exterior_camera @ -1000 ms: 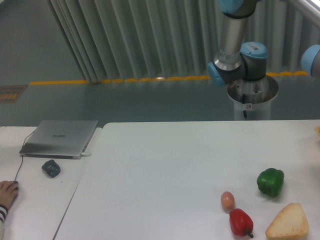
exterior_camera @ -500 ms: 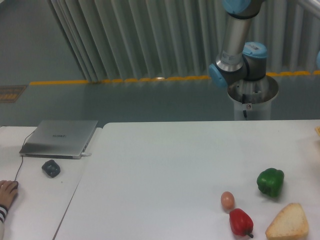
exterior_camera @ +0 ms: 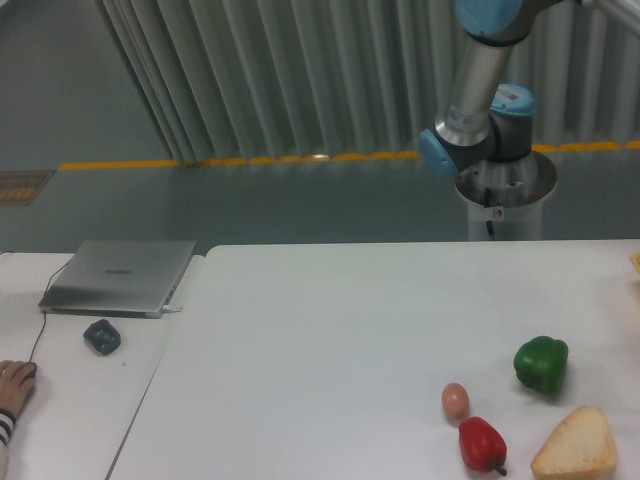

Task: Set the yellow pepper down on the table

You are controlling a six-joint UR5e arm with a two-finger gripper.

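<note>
The yellow pepper is out of view. The large white table point(exterior_camera: 330, 330) fills the lower part of the camera view. Only the arm's base and lower links point(exterior_camera: 478, 110) show, behind the table's far edge at upper right; the gripper itself is outside the frame. A sliver of something yellowish point(exterior_camera: 635, 262) touches the right edge of the frame, too small to identify.
On the table's right front stand a green pepper point(exterior_camera: 541, 363), a red pepper point(exterior_camera: 482, 444), an egg point(exterior_camera: 455, 400) and a bread wedge point(exterior_camera: 576, 446). The smaller desk at left holds a grey laptop point(exterior_camera: 120, 276), a dark mouse point(exterior_camera: 101, 335) and a person's hand point(exterior_camera: 14, 385).
The arm's upper link has swung rightward and slightly downward, and the blue joint at the right edge has left the frame. The objects on the table have not moved.
</note>
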